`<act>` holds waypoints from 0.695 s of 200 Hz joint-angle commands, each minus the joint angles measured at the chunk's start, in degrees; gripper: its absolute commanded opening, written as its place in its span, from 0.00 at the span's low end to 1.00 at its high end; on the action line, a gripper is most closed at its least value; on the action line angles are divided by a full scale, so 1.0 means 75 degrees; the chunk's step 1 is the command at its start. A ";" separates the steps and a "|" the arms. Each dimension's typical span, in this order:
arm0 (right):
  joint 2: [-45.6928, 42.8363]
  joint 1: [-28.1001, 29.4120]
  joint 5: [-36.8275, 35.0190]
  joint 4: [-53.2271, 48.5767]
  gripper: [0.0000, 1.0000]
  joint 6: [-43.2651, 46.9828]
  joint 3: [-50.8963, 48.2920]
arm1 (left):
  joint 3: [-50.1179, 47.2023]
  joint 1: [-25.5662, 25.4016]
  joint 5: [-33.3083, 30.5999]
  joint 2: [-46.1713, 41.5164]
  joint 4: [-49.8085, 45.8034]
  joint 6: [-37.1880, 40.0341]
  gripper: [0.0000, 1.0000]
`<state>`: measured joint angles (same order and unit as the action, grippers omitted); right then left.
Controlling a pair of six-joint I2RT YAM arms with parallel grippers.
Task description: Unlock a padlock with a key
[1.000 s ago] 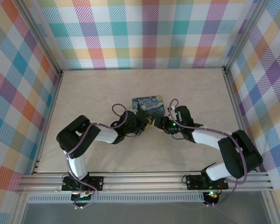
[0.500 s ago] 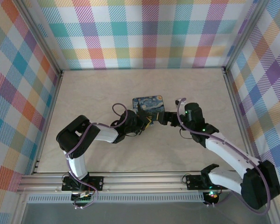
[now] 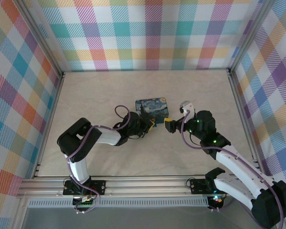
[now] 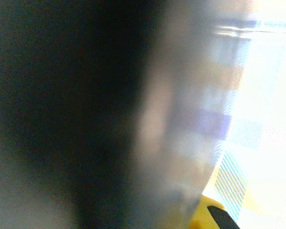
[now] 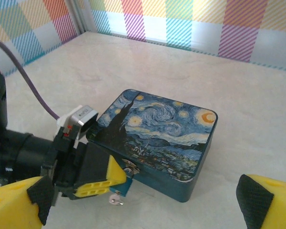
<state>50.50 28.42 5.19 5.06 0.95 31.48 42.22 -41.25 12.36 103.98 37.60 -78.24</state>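
Top camera: high, behind the arm bases, facing down over the whole cream marbled bench [image 3: 109, 90]. Right wrist camera: low and close, looking across at the dark-blue starry-night rectangular box [image 5: 162, 129] and the yellow-fingered left tool [image 5: 112, 182]; the top view shares both. Left wrist camera: pressed very near something dark, badly blurred.

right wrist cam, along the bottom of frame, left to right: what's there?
right-gripper finger → left gripper → padlock → box → other finger
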 commanded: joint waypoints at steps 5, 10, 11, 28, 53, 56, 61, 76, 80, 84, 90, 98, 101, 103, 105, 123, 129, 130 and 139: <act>-0.0089 0.0034 0.0330 0.0031 1.00 0.1473 0.0184 | 0.0087 -0.0121 0.0002 -0.0200 -0.0338 -0.0124 0.03; -0.0097 0.0072 0.0350 0.0001 1.00 0.1668 0.0193 | 0.0075 -0.0114 -0.0005 -0.0206 -0.0338 -0.0137 0.03; -0.0099 0.0080 0.0356 0.0003 1.00 0.1702 0.0183 | 0.0071 -0.0119 -0.0006 -0.0203 -0.0344 -0.0138 0.03; -0.0134 0.0269 0.0386 -0.0045 1.00 0.2530 0.0085 | 0.0062 -0.0118 -0.0008 -0.0206 -0.0338 -0.0162 0.03; -0.0093 0.0605 0.0265 -0.0155 1.00 0.3741 -0.0068 | 0.0059 -0.0124 -0.0002 -0.0211 -0.0349 -0.0208 0.03; -0.0081 0.0644 0.0242 -0.0179 1.00 0.3842 -0.0083 | 0.0063 -0.0129 -0.0005 -0.0212 -0.0345 -0.0215 0.03; -0.0048 0.0709 0.0197 -0.0202 1.00 0.4019 -0.0096 | 0.0062 -0.0116 -0.0012 -0.0228 -0.0345 -0.0226 0.03; 0.0126 0.0878 0.0052 -0.0300 1.00 0.4443 -0.0117 | 0.0059 -0.0130 0.0004 -0.0225 -0.0368 -0.0262 0.03; 0.0180 0.0930 0.0002 -0.0327 1.00 0.4549 -0.0111 | 0.0060 -0.0122 -0.0004 -0.0227 -0.0364 -0.0261 0.03; 0.0250 0.0974 -0.0031 -0.0360 1.00 0.4654 -0.0113 | 0.0056 -0.0124 0.0004 -0.0231 -0.0376 -0.0267 0.04; 0.0345 0.1049 -0.0086 -0.0413 1.00 0.4842 -0.0117 | 0.0057 -0.0123 0.0004 -0.0234 -0.0382 -0.0269 0.03; 0.0488 0.1177 -0.0225 -0.0458 1.00 0.5103 -0.0127 | 0.0060 -0.0125 -0.0004 -0.0225 -0.0385 -0.0290 0.03; 0.0549 0.1234 -0.0291 -0.0450 1.00 0.5201 -0.0134 | 0.0052 -0.0126 -0.0004 -0.0227 -0.0391 -0.0301 0.04; 0.0580 0.1266 -0.0328 -0.0449 1.00 0.5260 -0.0141 | 0.0054 -0.0125 -0.0012 -0.0234 -0.0389 -0.0299 0.04; 0.0632 0.1297 -0.0376 -0.0434 1.00 0.5327 -0.0157 | 0.0055 -0.0124 -0.0015 -0.0226 -0.0386 -0.0302 0.03; 0.1009 0.1571 -0.0756 -0.0191 1.00 0.5876 -0.0282 | 0.0042 -0.0123 -0.0032 -0.0237 -0.0394 -0.0309 0.03; 0.1145 0.1640 -0.0851 -0.0089 1.00 0.6018 -0.0316 | 0.0043 -0.0121 -0.0031 -0.0242 -0.0387 -0.0308 0.03; 0.1167 0.1644 -0.0871 -0.0071 1.00 0.6039 -0.0318 | 0.0037 -0.0123 -0.0031 -0.0239 -0.0386 -0.0311 0.03; 0.1393 0.1738 -0.1021 0.0089 1.00 0.6197 -0.0353 | 0.0039 -0.0122 -0.0031 -0.0246 -0.0385 -0.0314 0.04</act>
<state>57.91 39.72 1.37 3.49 39.68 30.20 42.22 -41.25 12.34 103.74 37.21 -79.77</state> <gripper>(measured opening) 0.996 0.081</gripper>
